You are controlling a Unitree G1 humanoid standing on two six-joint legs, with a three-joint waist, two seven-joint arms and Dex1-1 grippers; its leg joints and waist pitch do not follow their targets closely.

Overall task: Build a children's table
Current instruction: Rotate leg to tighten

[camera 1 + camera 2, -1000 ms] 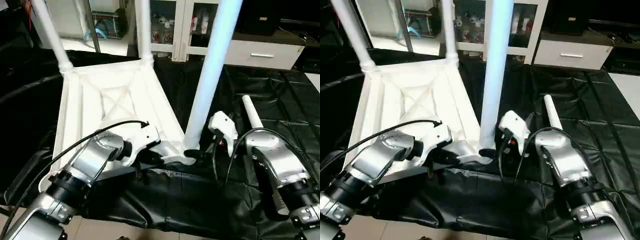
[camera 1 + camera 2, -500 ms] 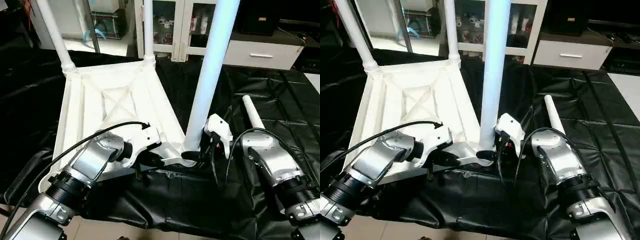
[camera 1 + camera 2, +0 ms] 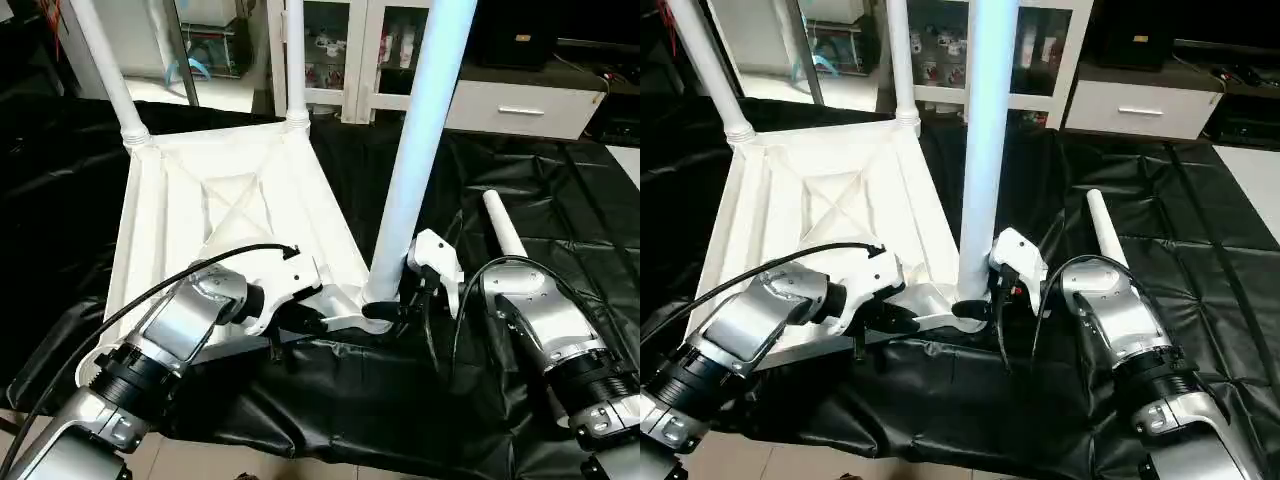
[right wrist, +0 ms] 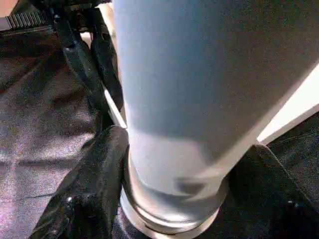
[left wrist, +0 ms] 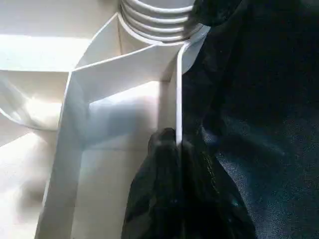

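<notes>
Upturned white plastic square tabletop (image 3: 230,200) lies on black sheet (image 3: 560,190). Left claw (image 5: 172,149) pinches its rim to stop rotation. Right claw (image 4: 169,164) straddles near-corner white tapered leg (image 3: 415,150) base (clamped or not, can't tell), likely for screwing in.

A crinkled black plastic sheet (image 3: 560,190) covers the bench and hangs over its near edge. Directly on the sheet lies a white plastic square tabletop (image 3: 240,200), underside up with its X-shaped ribs showing. To the right of the tabletop, well apart from it, a loose white tapered tube leg (image 3: 503,226) lies flat on the sheet.
</notes>
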